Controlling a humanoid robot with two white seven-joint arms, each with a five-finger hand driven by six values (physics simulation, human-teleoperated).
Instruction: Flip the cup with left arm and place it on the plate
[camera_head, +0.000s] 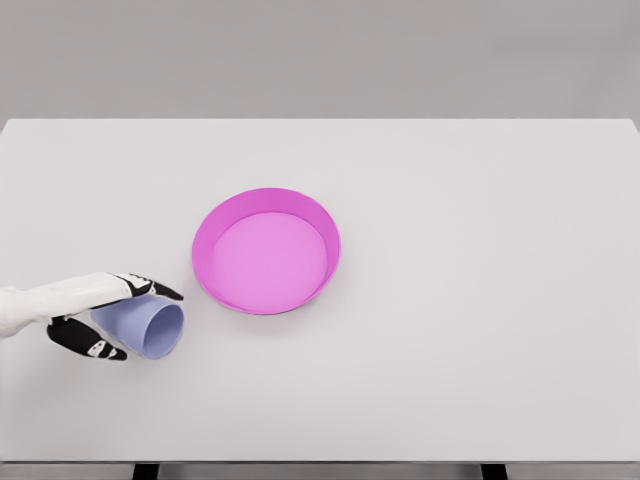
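White arm (40, 300) ending in a black-and-white robot hand (105, 315).

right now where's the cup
In the head view the cup lies on its side at the table's lower left, gripped by the left hand, just left of the pink plate.

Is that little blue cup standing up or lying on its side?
On its side: the cup is held in the left hand, its open mouth facing right toward the plate.

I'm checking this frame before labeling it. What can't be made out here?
- Head view: the cup base is covered by the left robot hand.
- Whether the cup touches the table: unclear.
- Left arm: cut off by the left edge.
- Right arm: out of view.
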